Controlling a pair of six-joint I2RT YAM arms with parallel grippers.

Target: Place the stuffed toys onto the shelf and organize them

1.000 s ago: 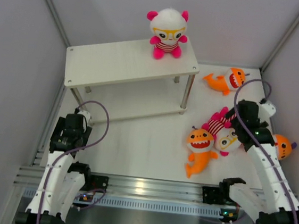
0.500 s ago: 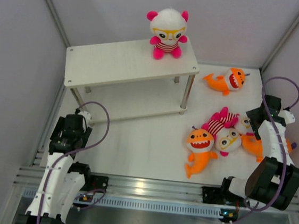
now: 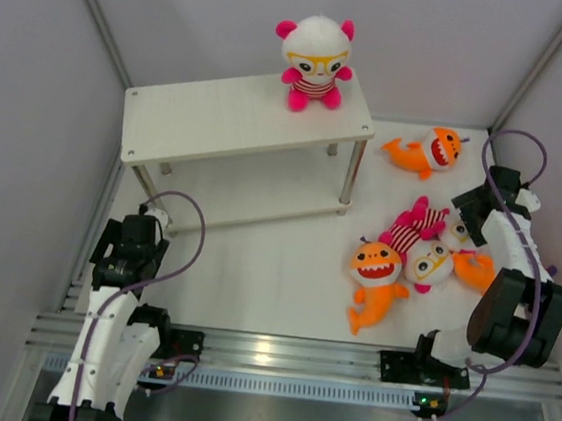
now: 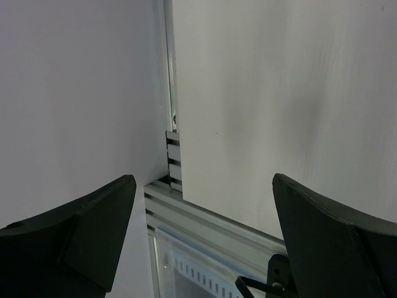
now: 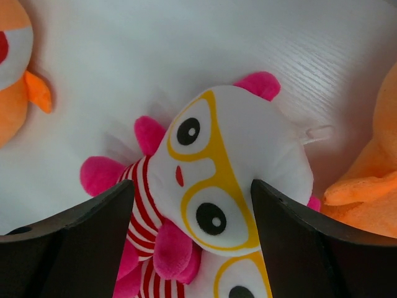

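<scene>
The shelf (image 3: 220, 119) stands on the far left part of the table (image 3: 275, 270). It has a top board and a lower board on thin metal legs. A seated bear (image 3: 315, 63) is upright on the right end of the top board, with its face to the camera. The lower board carries no toy.

The other five toys lie on the table, to the right of the shelf. A far shark (image 3: 426, 150) lies alone just beside the right end of the shelf. Nearer to the arms there is a loose pile. In it, a near shark (image 3: 377, 276) is on the left and touches a lying bear (image 3: 429, 263). A second lying bear (image 3: 456, 230) is close behind that one. A third shark (image 3: 476, 272) lies on the right of the pile, partly hidden by the right arm.

The right gripper (image 3: 469, 212) hangs over the pile. In the right wrist view its two fingers (image 5: 87, 230) are spread wide, and the head of the second lying bear shows between them. I cannot tell if a finger touches the plush.

The left gripper (image 4: 205, 183) is low at the near left side, well apart from the shelf and from all the toys. Its fingers are also spread, and between them only the bare table, the metal rail (image 4: 205, 217) and the side wall show.
</scene>
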